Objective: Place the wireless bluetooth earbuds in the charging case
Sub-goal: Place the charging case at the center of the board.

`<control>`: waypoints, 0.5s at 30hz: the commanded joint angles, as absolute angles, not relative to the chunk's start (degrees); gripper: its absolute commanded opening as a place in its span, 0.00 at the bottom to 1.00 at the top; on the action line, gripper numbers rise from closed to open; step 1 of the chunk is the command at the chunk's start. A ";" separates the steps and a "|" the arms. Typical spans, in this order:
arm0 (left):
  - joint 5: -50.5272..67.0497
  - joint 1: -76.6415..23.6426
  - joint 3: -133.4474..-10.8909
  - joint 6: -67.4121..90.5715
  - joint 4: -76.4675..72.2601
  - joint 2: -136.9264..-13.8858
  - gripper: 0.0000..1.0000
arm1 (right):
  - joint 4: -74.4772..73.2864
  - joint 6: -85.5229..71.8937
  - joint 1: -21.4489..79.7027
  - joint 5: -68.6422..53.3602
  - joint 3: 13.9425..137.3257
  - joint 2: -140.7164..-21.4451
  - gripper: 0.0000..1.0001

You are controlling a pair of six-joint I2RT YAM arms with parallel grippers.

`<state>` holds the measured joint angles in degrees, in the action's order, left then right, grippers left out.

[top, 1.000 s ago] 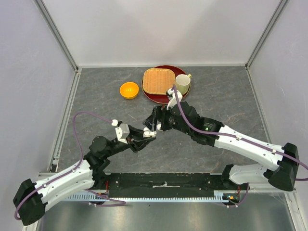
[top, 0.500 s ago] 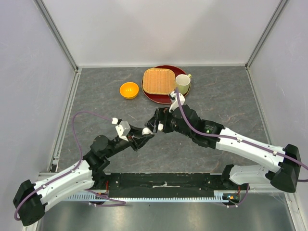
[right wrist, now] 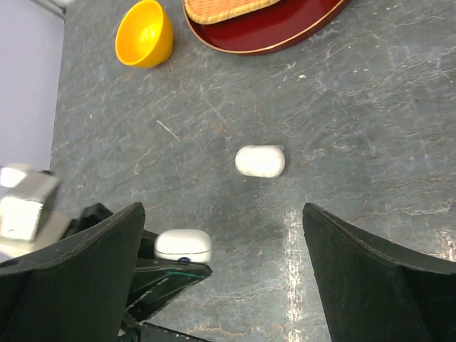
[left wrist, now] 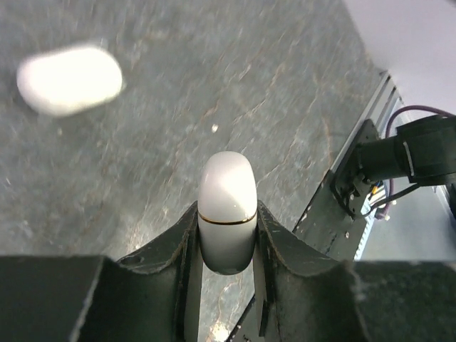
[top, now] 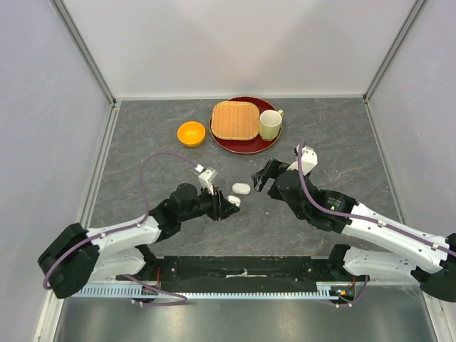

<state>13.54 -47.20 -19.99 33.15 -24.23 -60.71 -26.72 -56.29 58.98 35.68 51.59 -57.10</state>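
Holds one glossy white charging case [left wrist: 226,187] pinched end-on in the left tool [left wrist: 226,217], lid shut. Spreads the right tool [right wrist: 221,214] wide and empty near a second case [right wrist: 260,161] lying loose on the counter [right wrist: 370,107]; shows no earbuds. Looks light, hard and slippery, so best gripped gently across the flat sides.

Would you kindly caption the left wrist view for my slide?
Left end effector grips a closed white case; a second white case lies on the table beyond.
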 commanded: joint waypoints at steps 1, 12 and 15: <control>16.79 -47.02 -22.58 43.24 -28.56 -68.10 0.02 | -29.09 -58.18 58.89 39.81 50.89 -56.07 0.98; 20.48 -47.02 -27.60 50.09 -33.65 -85.07 0.08 | -29.62 -56.25 58.45 39.20 50.80 -56.51 0.98; 21.00 -47.02 -28.30 51.85 -34.37 -88.59 0.18 | -29.71 -55.99 58.36 39.02 50.63 -56.25 0.98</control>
